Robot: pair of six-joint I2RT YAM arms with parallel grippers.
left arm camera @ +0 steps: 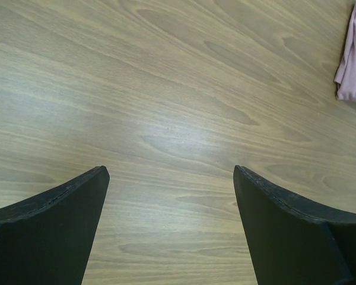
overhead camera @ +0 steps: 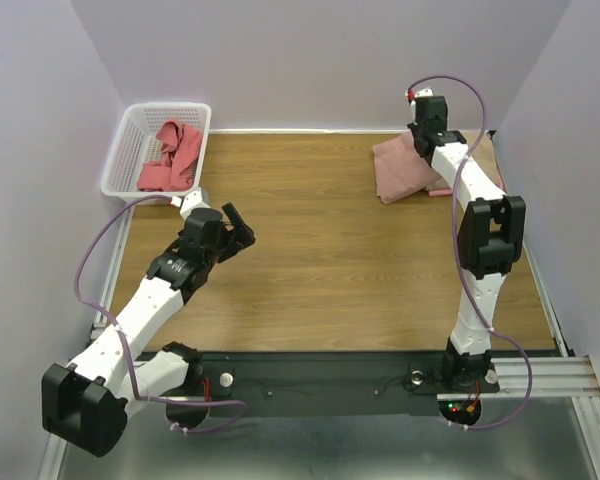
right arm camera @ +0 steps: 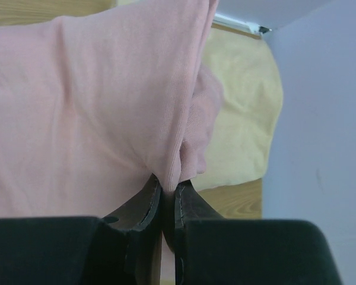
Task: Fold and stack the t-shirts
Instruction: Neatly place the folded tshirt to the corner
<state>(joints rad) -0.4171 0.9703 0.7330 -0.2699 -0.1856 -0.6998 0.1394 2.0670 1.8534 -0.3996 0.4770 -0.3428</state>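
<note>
A folded dusty pink t-shirt [overhead camera: 402, 170] lies at the table's back right. My right gripper [overhead camera: 421, 142] is shut on a pinch of its edge. In the right wrist view, pink cloth [right arm camera: 95, 107] bunches between the shut jaws of the right gripper [right arm camera: 169, 187], and a tan t-shirt [right arm camera: 243, 119] lies under it. A coral-red t-shirt [overhead camera: 172, 155] sits crumpled in the white basket [overhead camera: 130, 140]. My left gripper [overhead camera: 242, 228] hovers open over bare wood, just in front of the basket. The left wrist view shows the left gripper [left arm camera: 171, 178] holding nothing, with the pink shirt's edge [left arm camera: 355, 59] at far right.
The white lattice basket stands at the back left corner, against the left wall. Grey walls close in the table on three sides; the right wall [right arm camera: 320, 148] is close beside the shirts. Wooden tabletop [overhead camera: 320, 250] stretches between the two arms.
</note>
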